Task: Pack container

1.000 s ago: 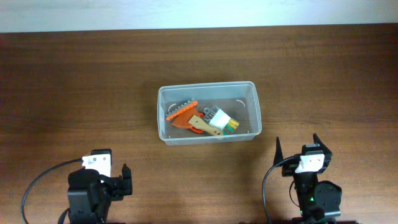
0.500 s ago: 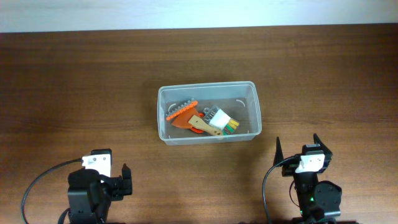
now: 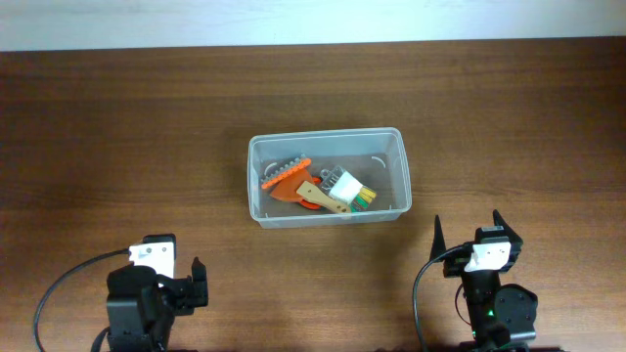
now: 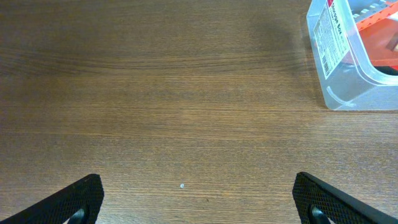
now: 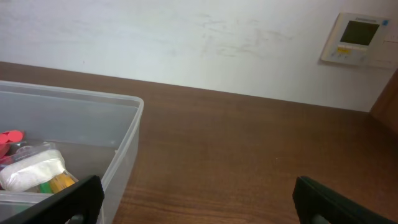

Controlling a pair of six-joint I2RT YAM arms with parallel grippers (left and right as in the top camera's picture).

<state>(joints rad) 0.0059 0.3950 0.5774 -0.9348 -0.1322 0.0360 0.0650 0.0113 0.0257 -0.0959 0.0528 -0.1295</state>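
Observation:
The clear plastic container (image 3: 391, 207) sits at the middle of the wooden table. It holds an orange comb-like piece (image 3: 285, 173), a wooden-handled orange tool (image 3: 315, 195) and a white bag with green and yellow items (image 3: 352, 189). Its labelled corner shows in the left wrist view (image 4: 339, 68), its wall in the right wrist view (image 5: 121, 155). My left gripper (image 3: 186, 289) is open and empty at the front left (image 4: 199, 208). My right gripper (image 3: 468, 235) is open and empty at the front right (image 5: 199, 208), just right of the container.
A pale wall with a thermostat panel (image 5: 360, 37) stands behind the table's far edge.

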